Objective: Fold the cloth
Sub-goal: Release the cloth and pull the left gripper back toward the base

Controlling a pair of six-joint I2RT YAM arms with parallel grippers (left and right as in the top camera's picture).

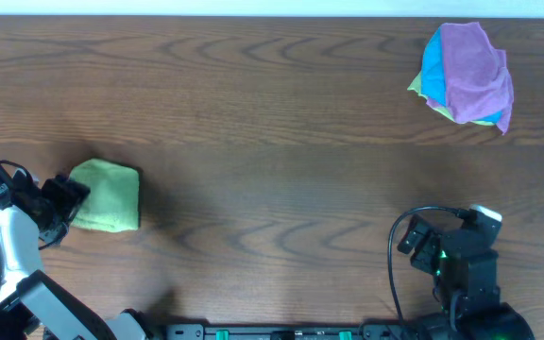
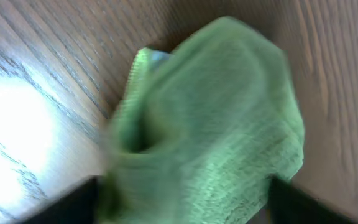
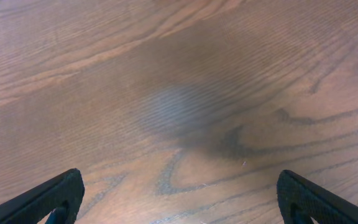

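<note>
The lime-green cloth (image 1: pixel 108 195) lies bunched in a small folded bundle on the wooden table at the left. My left gripper (image 1: pixel 64 195) sits at its left edge. In the left wrist view the cloth (image 2: pixel 216 118) fills the middle of the frame, blurred. The left gripper (image 2: pixel 182 202) has its two dark fingers spread wide on either side of the cloth, open and not pinching it. My right gripper (image 1: pixel 412 236) rests near the front right of the table. In its wrist view the right gripper (image 3: pixel 179 196) stands open over bare wood.
A heap of other cloths lies at the back right, a purple cloth (image 1: pixel 476 64) on top of a blue cloth (image 1: pixel 433 72). The table's far edge (image 1: pixel 272 17) runs along the top of the overhead view.
</note>
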